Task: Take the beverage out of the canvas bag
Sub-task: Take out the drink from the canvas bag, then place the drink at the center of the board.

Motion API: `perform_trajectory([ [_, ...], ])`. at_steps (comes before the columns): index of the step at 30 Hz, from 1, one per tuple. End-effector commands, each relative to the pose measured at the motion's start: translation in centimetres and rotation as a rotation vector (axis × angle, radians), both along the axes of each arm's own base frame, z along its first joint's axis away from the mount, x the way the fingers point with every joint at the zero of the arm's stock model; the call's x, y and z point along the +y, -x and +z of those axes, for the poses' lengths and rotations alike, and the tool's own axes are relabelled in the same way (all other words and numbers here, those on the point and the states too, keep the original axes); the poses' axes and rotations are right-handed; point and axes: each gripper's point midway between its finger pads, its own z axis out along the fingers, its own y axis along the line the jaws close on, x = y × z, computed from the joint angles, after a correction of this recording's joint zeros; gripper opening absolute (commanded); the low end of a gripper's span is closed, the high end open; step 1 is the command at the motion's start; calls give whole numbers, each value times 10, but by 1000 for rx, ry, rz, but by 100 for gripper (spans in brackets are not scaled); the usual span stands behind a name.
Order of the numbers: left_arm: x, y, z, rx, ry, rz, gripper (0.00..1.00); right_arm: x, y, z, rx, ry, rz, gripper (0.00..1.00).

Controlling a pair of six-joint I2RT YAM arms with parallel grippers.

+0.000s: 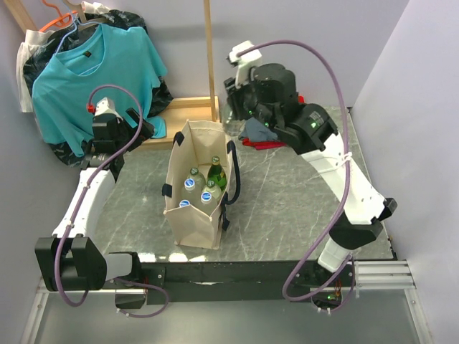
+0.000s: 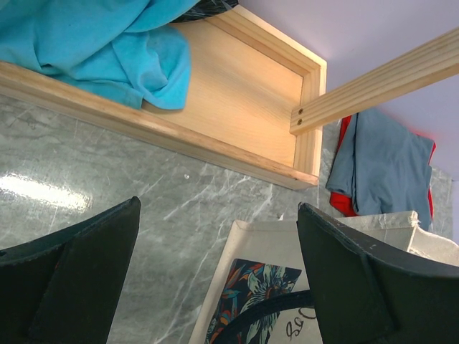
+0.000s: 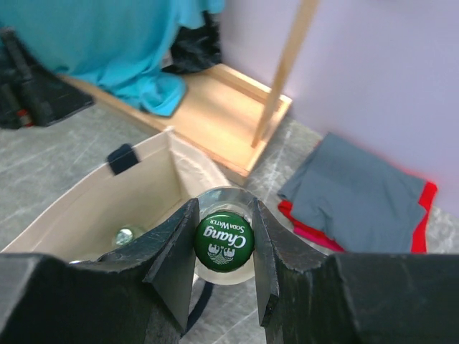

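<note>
The beige canvas bag [image 1: 193, 215] stands upright mid-table, with black strap handles. Several bottles stand inside it, one green [image 1: 216, 173] and others with blue-white caps [image 1: 190, 183]. My right gripper [image 1: 239, 116] is raised above the bag's far right corner. It is shut on the neck of a clear glass bottle with a green Chang soda water cap [image 3: 223, 241]. The bag's open mouth [image 3: 93, 208] lies below and to the left of it. My left gripper [image 2: 219, 287] is open and empty, over the table beside the bag's far left edge [image 2: 276, 233].
A wooden frame base [image 1: 190, 107] with an upright post stands behind the bag. A teal shirt [image 1: 86, 64] hangs at the back left over a black plastic bag [image 1: 36, 64]. A grey and red cloth [image 3: 366, 193] lies at the back right.
</note>
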Motion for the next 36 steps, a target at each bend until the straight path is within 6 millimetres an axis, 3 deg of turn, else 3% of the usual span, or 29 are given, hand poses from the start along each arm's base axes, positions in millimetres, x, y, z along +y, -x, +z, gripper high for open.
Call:
perform_trajectory([
  [1, -3, -2, 16, -57, 4, -9, 96, -50, -11, 75, -165, -211, -117, 0],
  [10, -3, -5, 14, -51, 3, -8, 96, -94, -36, 48, -117, -203, -230, 0],
  [17, -3, -7, 12, -45, -2, -11, 96, -110, -52, 6, -37, -211, -270, 0],
  [25, -2, -6, 11, -44, -3, -4, 96, -106, -70, -48, 51, -169, -284, 0],
  [36, -1, -6, 7, -35, -1, -3, 96, -99, -90, -87, 98, -163, -307, 0],
])
